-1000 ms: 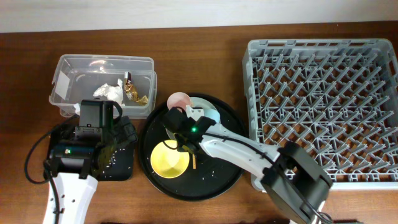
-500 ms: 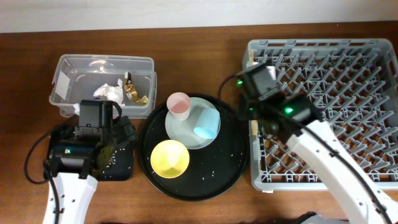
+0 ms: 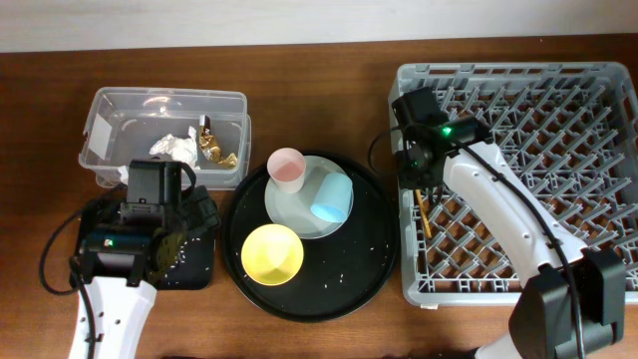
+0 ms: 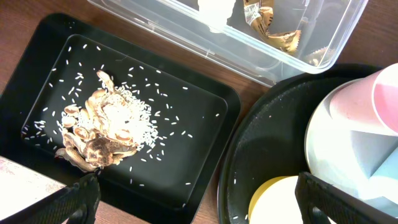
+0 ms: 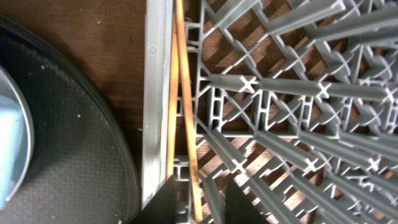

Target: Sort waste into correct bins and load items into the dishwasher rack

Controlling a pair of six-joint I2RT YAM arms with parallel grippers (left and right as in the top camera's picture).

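Observation:
The wooden chopsticks (image 5: 179, 93) lie along the left wall of the grey dishwasher rack (image 3: 558, 150); they also show in the overhead view (image 3: 424, 214). My right gripper (image 5: 199, 208) hangs just above them, slightly open, one stick in the gap. My left gripper (image 4: 208, 208) is wide open and empty over the small black tray (image 4: 205, 112), which holds beige food scraps (image 4: 99, 134). The clear tub (image 3: 120, 105) holds the white tissue (image 3: 177, 147) and the gold wrapper (image 3: 214, 150). The pink cup (image 3: 287, 170) stands and the blue cup (image 3: 332, 197) lies on its side on the pale plate (image 3: 299, 214) beside the yellow bowl (image 3: 272, 252).
The plate and bowl sit in a large round black tray (image 3: 369, 269) between the small tray and the rack. Rice grains are scattered in both black trays. The rack's upright pegs fill its whole floor. Brown table shows in front and behind.
My right arm swung from the round tray over to the rack's left edge, carrying the chopsticks, which now lie in the rack. The left arm has not moved.

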